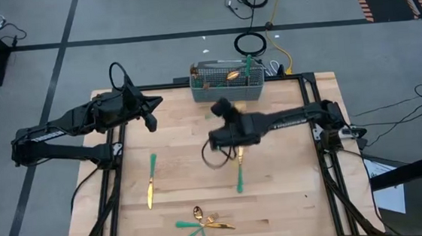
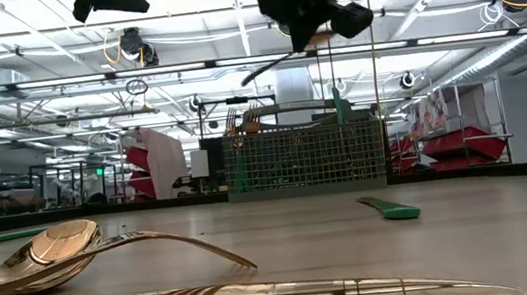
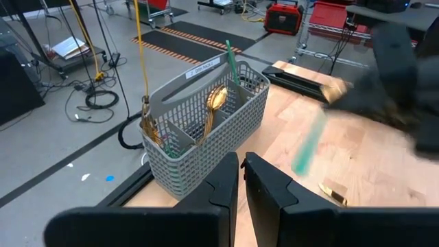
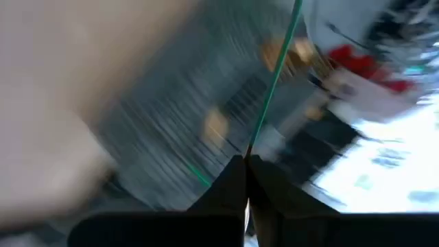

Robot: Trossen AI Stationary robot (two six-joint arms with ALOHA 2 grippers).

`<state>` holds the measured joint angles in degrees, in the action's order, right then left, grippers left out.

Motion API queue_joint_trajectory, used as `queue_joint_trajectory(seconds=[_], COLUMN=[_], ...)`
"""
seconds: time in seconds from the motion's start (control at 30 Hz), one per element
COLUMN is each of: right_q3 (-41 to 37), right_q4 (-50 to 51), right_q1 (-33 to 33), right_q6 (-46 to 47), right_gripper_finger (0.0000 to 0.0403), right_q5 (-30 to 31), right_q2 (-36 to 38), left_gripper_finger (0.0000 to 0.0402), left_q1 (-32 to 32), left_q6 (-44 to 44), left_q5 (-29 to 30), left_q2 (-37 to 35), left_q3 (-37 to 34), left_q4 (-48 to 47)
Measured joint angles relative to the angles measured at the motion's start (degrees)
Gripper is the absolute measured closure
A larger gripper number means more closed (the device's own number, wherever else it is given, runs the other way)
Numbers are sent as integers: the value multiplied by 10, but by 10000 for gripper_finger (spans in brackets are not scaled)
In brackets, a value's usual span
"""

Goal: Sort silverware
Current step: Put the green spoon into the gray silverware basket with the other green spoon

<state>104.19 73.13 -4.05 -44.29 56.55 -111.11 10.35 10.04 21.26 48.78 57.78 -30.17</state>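
My right gripper (image 1: 220, 108) hangs above the table's middle, just in front of the grey mesh caddy (image 1: 227, 83), shut on one piece of silverware with a slim teal handle (image 4: 274, 75). The caddy stands at the far edge with several pieces upright in it (image 3: 216, 99). My left gripper (image 1: 151, 120) waits in the air at the far left, shut and holding nothing. More silverware lies flat on the wood: one piece (image 1: 239, 170) under my right arm, a knife (image 1: 150, 183) at the left, and a small heap (image 1: 202, 224) by the near edge. My right gripper pinches the piece between its two fingers; the teal handle (image 4: 251, 145) comes out at the fingertips and sticks out to the left. The fingers hide the part that they are on. The piece is lifted clear of the table, shown blurred (image 3: 306, 147) in the left wrist view.
A black frame (image 1: 310, 87) runs along the tabletop's edges. A dark cable loop (image 1: 214, 159) hangs under my right arm. Bare wood lies between the left knife and the piece in the middle. Cables lie on the floor (image 1: 250, 43) behind the caddy.
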Motion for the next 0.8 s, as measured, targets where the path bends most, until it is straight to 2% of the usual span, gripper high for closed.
queue_joint_trajectory(seconds=[0.1,0.2,0.3,0.5,0.63,0.8], right_q3=[2,2,2,2,2,2], right_q4=[-28,-73,-86,-119,-173,-178], right_q1=[44,92,137,200,208,216], right_q6=[-164,-260,-297,-363,-411,-439], right_gripper_finger=[403,403,403,403,403,403], right_q5=[95,114,136,135,113,78], right_q2=[0,0,0,-7,-25,-54], left_gripper_finger=[368,368,368,368,368,368], left_q1=[0,0,0,0,0,0], left_q6=[0,0,0,-1,-15,-15], left_q5=[0,0,0,0,0,0], left_q2=[0,0,0,0,0,0], left_q3=[0,0,0,0,0,0], left_q4=[0,0,0,-3,-15,-25])
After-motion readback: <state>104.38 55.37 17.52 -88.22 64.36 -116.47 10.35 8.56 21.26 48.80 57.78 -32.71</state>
